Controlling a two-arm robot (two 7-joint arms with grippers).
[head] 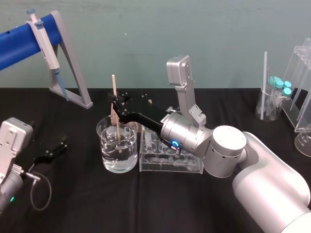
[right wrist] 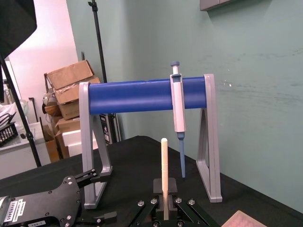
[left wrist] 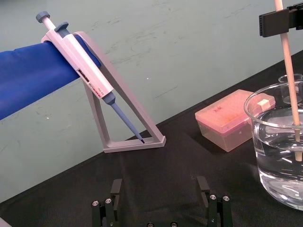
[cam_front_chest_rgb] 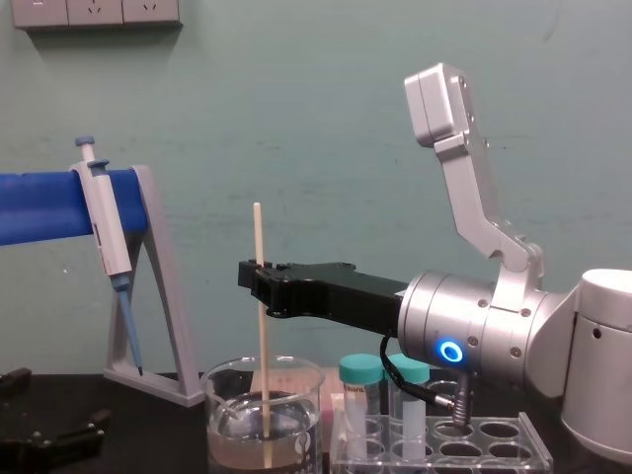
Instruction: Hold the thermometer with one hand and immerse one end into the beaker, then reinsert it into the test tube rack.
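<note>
Head view: clamps the thermometer [head: 113,87] upright in the right gripper [head: 116,101], lower end dipped in the beaker [head: 104,141], just beside the test tube rack [head: 170,165]. Left wrist view: parks the left gripper [left wrist: 159,182] low, jaws apart. Chest view: looks immersed; leaves only reinsertion in the rack.

Cream thermometer [head: 117,127]; black right pincer [head: 115,103]; clear beaker [head: 128,151]; blue-grey pipette stand [head: 19,46].

Right claw [head: 115,101]: clamped on thermometer [head: 113,86], which stands upright, lower end under water in beaker [head: 127,160]. Test tube rack [head: 189,165]: on desk [head: 73,204], just beside beaker at its 3 o'clock. Left claw [head: 54,151]: at beaker's 9 o'clock, apart. Pipette [head: 44,44]: hung on stand [head: 74,68], at beaker's 11 o'clock.
</note>
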